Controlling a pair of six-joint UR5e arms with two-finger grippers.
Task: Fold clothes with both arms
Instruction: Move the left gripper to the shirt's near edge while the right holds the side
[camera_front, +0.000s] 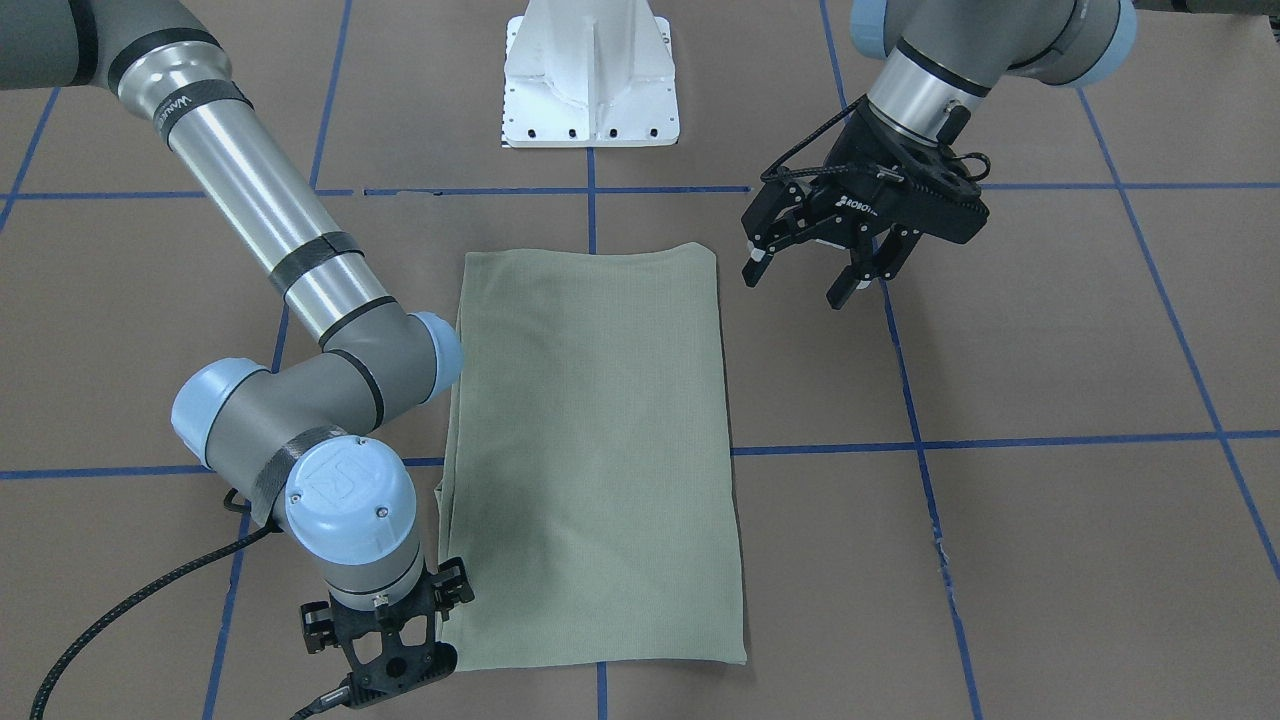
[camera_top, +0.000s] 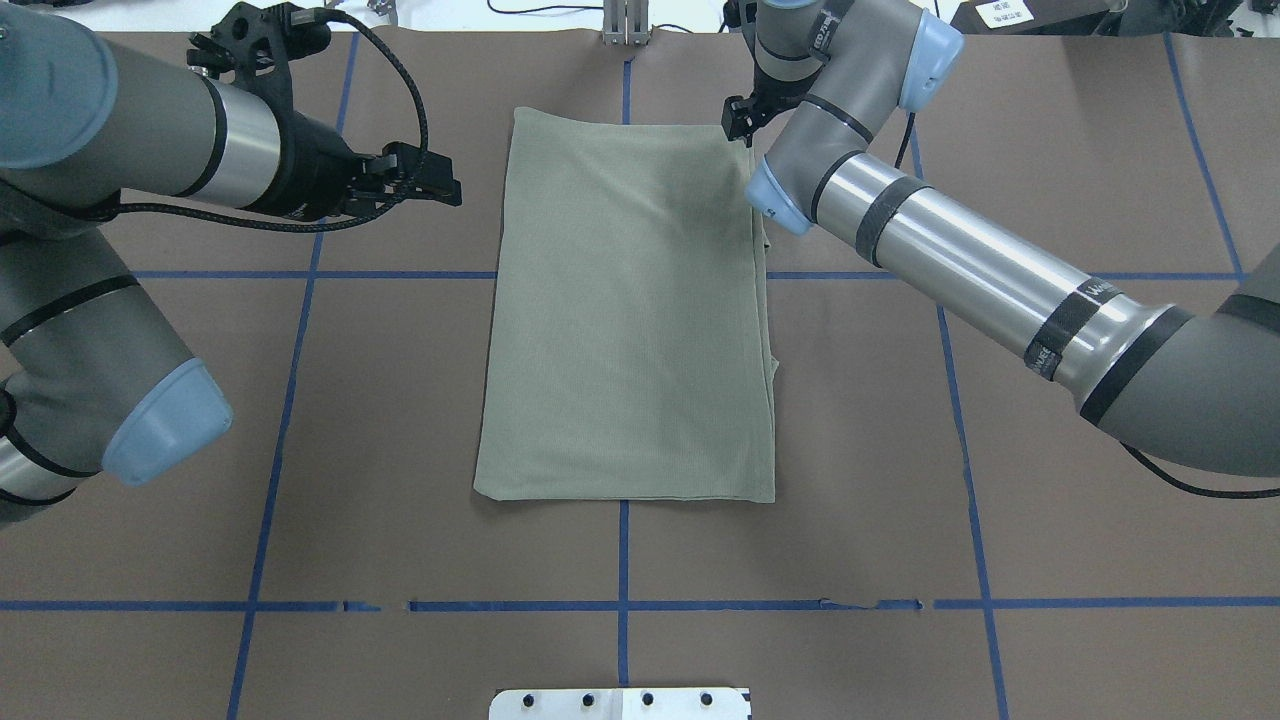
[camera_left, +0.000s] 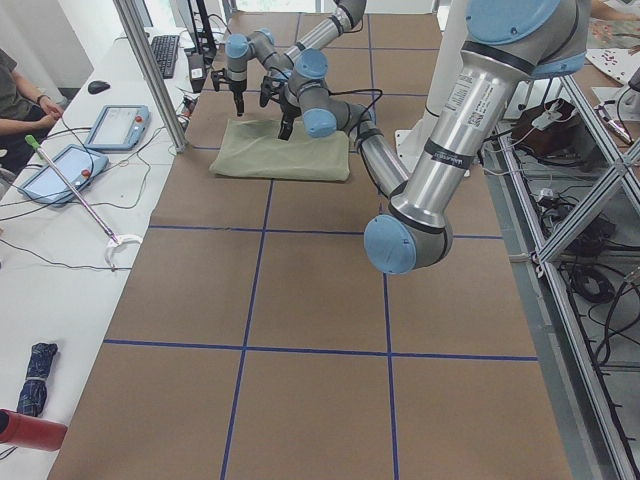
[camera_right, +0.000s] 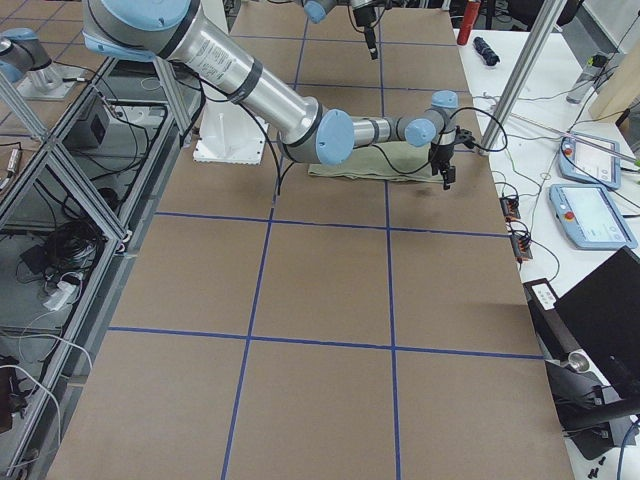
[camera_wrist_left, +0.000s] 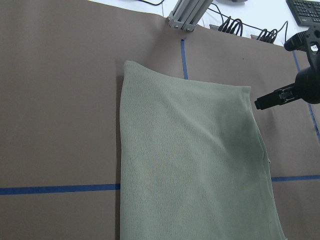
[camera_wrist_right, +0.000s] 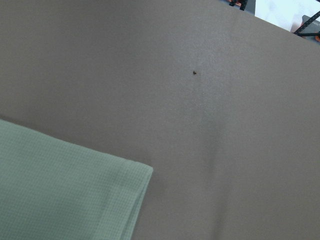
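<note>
Sage-green shirt (camera_front: 590, 450) lies flat mid-counter (camera_front: 1050, 330), folded to a long rectangle; crosswise fold judged outstanding. Left tool (camera_front: 800, 282), spread, hangs raised alongside. Right tool (camera_wrist_left: 265, 101) sits by the far corner, also spread. Next move: pinch both far corners.

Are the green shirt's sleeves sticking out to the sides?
No, the shirt lies on the table as a plain rectangle, with no sleeves poking out along any edge.

We see a white pedestal base (camera_front: 590, 85) at top centre, and blue tape lines (camera_front: 830, 450) crossing the brown table (camera_front: 1050, 330).
</note>
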